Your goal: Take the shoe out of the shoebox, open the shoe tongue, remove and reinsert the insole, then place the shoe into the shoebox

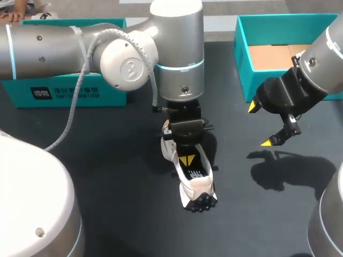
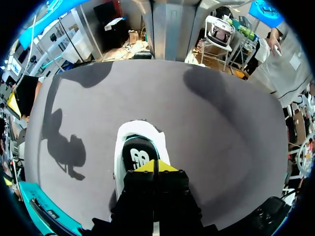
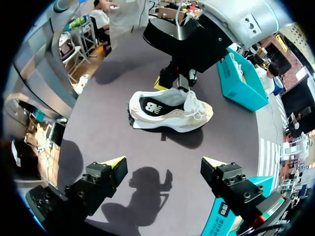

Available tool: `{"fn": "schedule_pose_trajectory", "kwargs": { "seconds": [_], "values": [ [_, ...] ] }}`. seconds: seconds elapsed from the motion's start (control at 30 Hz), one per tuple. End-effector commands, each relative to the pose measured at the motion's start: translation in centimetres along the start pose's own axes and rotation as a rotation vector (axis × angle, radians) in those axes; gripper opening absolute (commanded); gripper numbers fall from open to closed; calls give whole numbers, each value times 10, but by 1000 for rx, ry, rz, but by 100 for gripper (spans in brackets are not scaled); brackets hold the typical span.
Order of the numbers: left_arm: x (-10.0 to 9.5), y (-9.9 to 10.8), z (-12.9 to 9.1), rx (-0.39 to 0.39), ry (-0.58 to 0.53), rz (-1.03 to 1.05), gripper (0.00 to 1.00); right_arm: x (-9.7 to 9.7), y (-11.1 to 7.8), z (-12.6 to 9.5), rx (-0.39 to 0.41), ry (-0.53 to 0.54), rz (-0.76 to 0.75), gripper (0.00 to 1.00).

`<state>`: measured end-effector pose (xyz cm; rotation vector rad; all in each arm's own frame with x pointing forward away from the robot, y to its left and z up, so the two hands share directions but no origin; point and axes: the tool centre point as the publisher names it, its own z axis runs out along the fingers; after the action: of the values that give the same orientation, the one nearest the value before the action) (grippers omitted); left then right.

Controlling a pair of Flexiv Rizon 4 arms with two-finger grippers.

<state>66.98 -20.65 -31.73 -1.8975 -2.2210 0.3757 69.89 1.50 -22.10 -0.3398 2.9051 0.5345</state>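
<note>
The white and cream mesh running shoe (image 1: 195, 184) stands upright on its sole on the dark grey desk (image 1: 118, 203), outside both boxes. Its long axis runs away from the robot at a slant, toe end leaning to the left. The heel, with its black knobbly outsole wrapping up the back, points toward the robot, and the laced toe end sits under the left gripper (image 1: 186, 160). That gripper is just above the shoe's opening with its jaws pressed together, yellow tips meeting. Whether anything thin is nipped between them, I cannot tell.

Ahead of those tips lies the black insole, bearing a white logo at the heel, and a thin teal line edges the collar. White laces bunch up just beside the left fingers.

Over to the right gripper (image 1: 259, 125): its jaws are spread wide and hold nothing, hovering above bare desk, well apart from the shoe's side.

Beyond it sits the open teal cardboard shoebox (image 1: 242, 59) with a brown floor. A second teal box (image 1: 64, 93), carrying black print on its side, sits beyond the left gripper.
</note>
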Motion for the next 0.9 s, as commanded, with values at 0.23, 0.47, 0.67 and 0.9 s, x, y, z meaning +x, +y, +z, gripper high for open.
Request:
{"fn": "schedule_pose_trajectory", "kwargs": {
  "seconds": [0.23,0.47,0.67,0.9],
  "values": [
    [-12,17,32,-126,-8,-57,0,1,0,1,2,-2,1,100],
    [-18,27,49,-185,-44,-102,0,1,0,1,2,-2,1,100],
    [-17,39,65,-209,-34,-132,0,1,0,1,2,-2,1,100],
    [-14,41,72,-194,-16,-144,0,1,0,1,2,-2,1,100]
  ]
}}
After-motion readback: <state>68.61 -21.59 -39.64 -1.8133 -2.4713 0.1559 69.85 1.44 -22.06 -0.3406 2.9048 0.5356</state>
